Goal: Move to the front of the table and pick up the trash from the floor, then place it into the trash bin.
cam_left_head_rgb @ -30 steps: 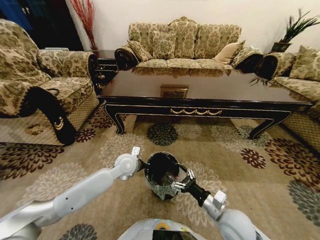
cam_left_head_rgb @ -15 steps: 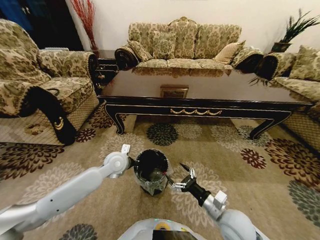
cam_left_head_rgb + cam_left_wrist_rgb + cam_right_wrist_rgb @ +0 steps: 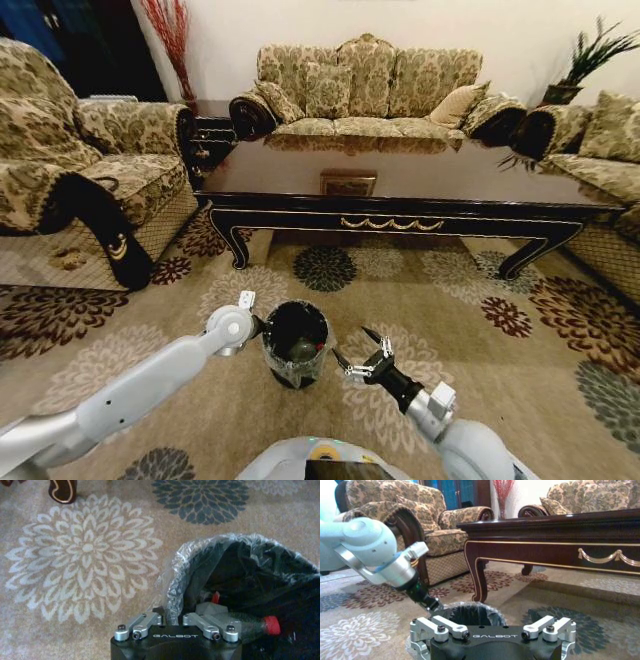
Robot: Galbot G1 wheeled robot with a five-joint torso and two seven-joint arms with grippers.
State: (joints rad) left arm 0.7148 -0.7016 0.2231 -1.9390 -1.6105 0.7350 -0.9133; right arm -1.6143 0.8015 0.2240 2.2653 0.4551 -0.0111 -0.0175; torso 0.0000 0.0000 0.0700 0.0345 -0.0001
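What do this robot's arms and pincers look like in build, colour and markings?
Both arms are smooth pale grey-white tubes ending in silver metal wrists. Each pincer, left pincer and right pincer, has a black body printed GALBOT, bearing silver linkage fingers with dark screws. No loose cables show.

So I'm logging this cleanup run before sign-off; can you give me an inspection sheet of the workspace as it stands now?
Surface: beige flower-patterned floor; no loose litter seen on the carpet near the bin.
Job's things: black trash bin with liner stands before the table; clear bottle with red cap lies inside it.
Clutter: flat framed item on the table.
Grippers: left end effector is letting go of the bin's rim and liner; right end effector open, empty, beside the bin.
Cables: nothing seen.
Surroundings: sofa behind the table, armchair to the robot's left, potted plant.
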